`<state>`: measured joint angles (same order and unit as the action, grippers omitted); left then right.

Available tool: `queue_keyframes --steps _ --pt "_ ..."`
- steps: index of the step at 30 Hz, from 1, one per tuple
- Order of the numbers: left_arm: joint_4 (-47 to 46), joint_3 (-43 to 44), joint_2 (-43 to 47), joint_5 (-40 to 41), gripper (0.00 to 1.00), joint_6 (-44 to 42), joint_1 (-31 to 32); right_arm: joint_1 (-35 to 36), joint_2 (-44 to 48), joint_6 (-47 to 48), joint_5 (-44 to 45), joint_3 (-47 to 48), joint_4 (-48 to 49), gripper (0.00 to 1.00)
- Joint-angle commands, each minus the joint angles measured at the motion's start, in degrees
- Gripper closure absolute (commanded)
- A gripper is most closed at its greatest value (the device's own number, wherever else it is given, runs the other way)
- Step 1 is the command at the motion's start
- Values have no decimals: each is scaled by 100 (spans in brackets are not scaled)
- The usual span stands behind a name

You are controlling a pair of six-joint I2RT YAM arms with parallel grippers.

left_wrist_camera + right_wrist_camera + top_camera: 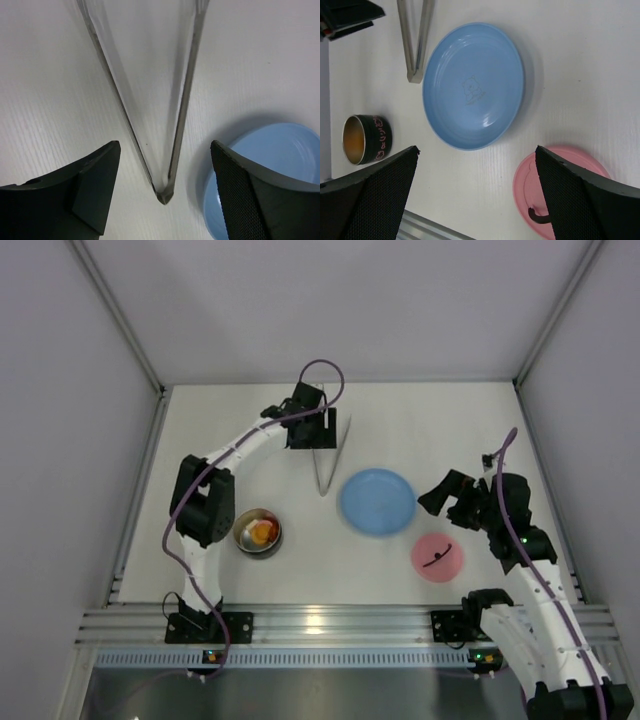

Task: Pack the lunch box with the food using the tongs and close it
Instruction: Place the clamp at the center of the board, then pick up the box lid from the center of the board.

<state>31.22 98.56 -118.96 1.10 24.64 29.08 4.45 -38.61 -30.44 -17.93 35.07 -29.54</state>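
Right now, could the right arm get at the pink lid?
Probably yes. The right claw hangs open close by the pink lid, which lies bare on the table beside the blue plate, with nothing between them.

One pot (379, 137), one lid (437, 558), one plate (378, 502), one pair of tongs (414, 75).

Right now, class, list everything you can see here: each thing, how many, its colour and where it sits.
lunch box: one, black with pink writing, near left
food: count unclear, orange, inside the lunch box
lid: one, pink, black handle, near right, off the box
plate: one, blue, centre
tongs: one pair, silver, flat on the table beside the plate
left gripper: black, open, over the tongs
right gripper: black, open, holding nothing
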Motion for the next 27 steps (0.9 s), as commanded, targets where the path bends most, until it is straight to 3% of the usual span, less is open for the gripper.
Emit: queue_keyframes --steps 1,7,12,20,27 --pt "-440 -301 1328 47 22 -179 316 -67 -23 20 308 281 -351 2" --pt "-1056 -1583 2516 689 20 -469 1818 -67 73 -15 703 517 -710 3" --pt "-1733 -2262 2702 873 20 -364 2970 -67 266 -50 1386 922 -1229 3" --pt "-2199 -2211 1982 1269 20 -346 4069 -67 618 -410 2873 1757 -2300 3" --pt "-2427 -1885 1262 1085 21 -65 4360 -67 609 -490 3436 1933 -2592 2"
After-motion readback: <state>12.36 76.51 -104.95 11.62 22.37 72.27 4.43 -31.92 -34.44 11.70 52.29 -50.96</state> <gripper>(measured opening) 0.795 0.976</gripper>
